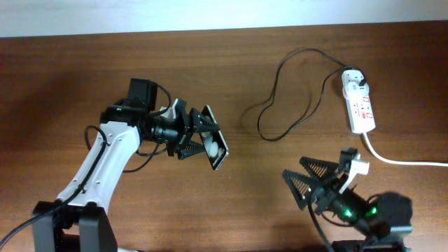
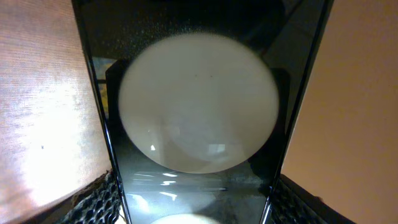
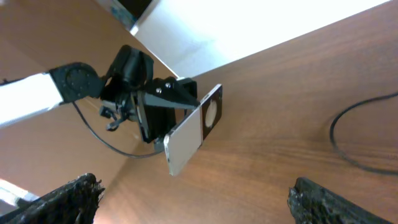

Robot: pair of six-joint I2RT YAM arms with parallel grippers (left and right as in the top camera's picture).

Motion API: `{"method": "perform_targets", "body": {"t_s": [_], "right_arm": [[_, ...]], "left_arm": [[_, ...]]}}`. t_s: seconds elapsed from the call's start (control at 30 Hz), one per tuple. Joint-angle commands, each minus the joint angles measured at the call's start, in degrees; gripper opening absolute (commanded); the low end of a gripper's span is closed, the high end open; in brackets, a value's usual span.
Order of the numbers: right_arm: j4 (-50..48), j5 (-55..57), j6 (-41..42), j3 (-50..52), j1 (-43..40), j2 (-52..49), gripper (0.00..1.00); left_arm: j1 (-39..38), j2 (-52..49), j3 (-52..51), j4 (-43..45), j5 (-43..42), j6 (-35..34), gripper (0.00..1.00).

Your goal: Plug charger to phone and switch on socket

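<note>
Left claw [image 1: 199, 134] is closed on the edges of the black phone [image 1: 217, 148], holding it tilted above the worktop [image 1: 70, 70], while the right claw [image 1: 308, 180] stands wide open and empty, with the charger [image 1: 277, 78] lying beyond it and the socket [image 1: 358, 105] further right.

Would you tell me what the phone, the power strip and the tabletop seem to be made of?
The phone looks glass-fronted and glossy: a round white reflection shows on it. The power strip looks like smooth white plastic. The tabletop is wood or wood-look laminate, brown grain with a soft sheen; I cannot tell which.
</note>
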State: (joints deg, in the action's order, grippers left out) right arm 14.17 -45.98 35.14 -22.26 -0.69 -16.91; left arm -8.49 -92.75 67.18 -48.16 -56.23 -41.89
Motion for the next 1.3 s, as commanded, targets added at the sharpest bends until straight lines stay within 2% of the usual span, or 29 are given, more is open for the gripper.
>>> {"method": "perform_targets", "body": {"t_s": [0.0,0.03,0.13,0.23,0.3,0.37,0.43,0.5,0.6,0.83,0.93,1.07,1.13,1.23,1.27], "right_arm": [[3.69,1.40,-9.49,-8.41,1.18,-10.62,1.00],[4.11,3.85,-9.66,-10.62,3.67,-14.25,1.00],[4.09,22.51,-9.64,-14.40,21.31,-22.16,1.00],[0.46,49.75,-6.93,-15.10,43.52,-29.44,1.00],[-6.27,60.15,-3.13,-15.10,52.68,-37.03,0.94],[-13.46,62.90,-1.36,-15.10,56.24,-44.19,0.91],[-18.84,63.19,5.31,-15.10,56.17,-50.23,0.81],[-24.20,63.19,6.08,-15.10,56.19,-53.79,0.72],[-26.03,63.21,6.10,-15.10,56.17,-54.73,0.55],[-30.75,65.70,6.36,-15.10,56.24,-58.47,0.37],[-30.97,65.75,6.34,-15.10,56.24,-58.47,0.32],[-31.08,62.90,6.32,-15.10,56.24,-58.47,0.19],[-30.95,62.42,6.32,-15.10,56.24,-58.47,0.09],[-30.93,61.18,6.32,-15.10,56.24,-58.38,0.04],[-30.91,61.18,6.32,-15.10,56.24,-57.90,0.04]], "left_arm": [[0.44,0.50,0.31,0.20,-2.25,-0.35,0.54],[0.44,0.50,0.31,0.20,-2.23,-0.35,0.54],[0.46,0.50,0.31,0.20,-2.25,-0.35,0.54],[0.44,0.50,0.31,0.17,-2.27,-0.35,0.53],[0.44,0.50,0.31,0.15,-2.27,-0.33,0.53],[0.44,0.50,0.31,0.15,-2.29,-0.33,0.53],[0.44,0.50,0.31,0.13,-2.29,-0.31,0.53],[0.44,0.50,0.31,0.13,-2.29,-0.31,0.53],[0.44,0.50,0.31,0.13,-2.29,-0.31,0.54],[0.39,0.50,0.31,-0.09,-2.29,-0.31,0.53],[0.39,0.50,0.31,-0.09,-2.25,-0.28,0.53],[0.39,0.50,0.31,-0.09,-2.25,-0.26,0.53],[0.39,0.50,0.31,-0.09,-2.25,-0.26,0.53],[0.39,0.50,0.31,-0.15,-0.79,-0.26,0.54],[0.39,0.50,0.31,-0.26,-0.76,-0.28,0.59]]}}
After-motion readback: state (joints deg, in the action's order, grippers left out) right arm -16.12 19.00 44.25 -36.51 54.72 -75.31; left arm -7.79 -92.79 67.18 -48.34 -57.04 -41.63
